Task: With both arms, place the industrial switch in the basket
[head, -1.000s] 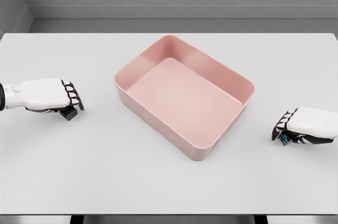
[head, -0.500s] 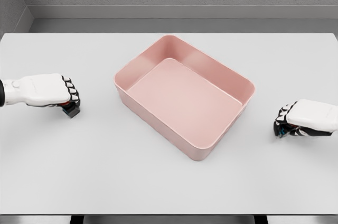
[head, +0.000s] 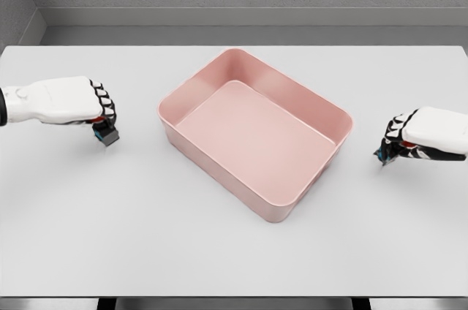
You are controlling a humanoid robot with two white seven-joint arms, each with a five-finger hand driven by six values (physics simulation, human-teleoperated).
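No text, label, number or sign can be read on anything in view.

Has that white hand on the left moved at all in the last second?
Yes. The left hand, shut on a small dark switch, has risen and edged toward the pink basket, which has stayed put on the table.

2 small dark industrial switches: one [head: 107, 134] left of the pink rectangular basket [head: 322, 109], another [head: 385, 153] right, each partly hidden.

white table [head: 219, 251], pink basket [head: 322, 109] on it
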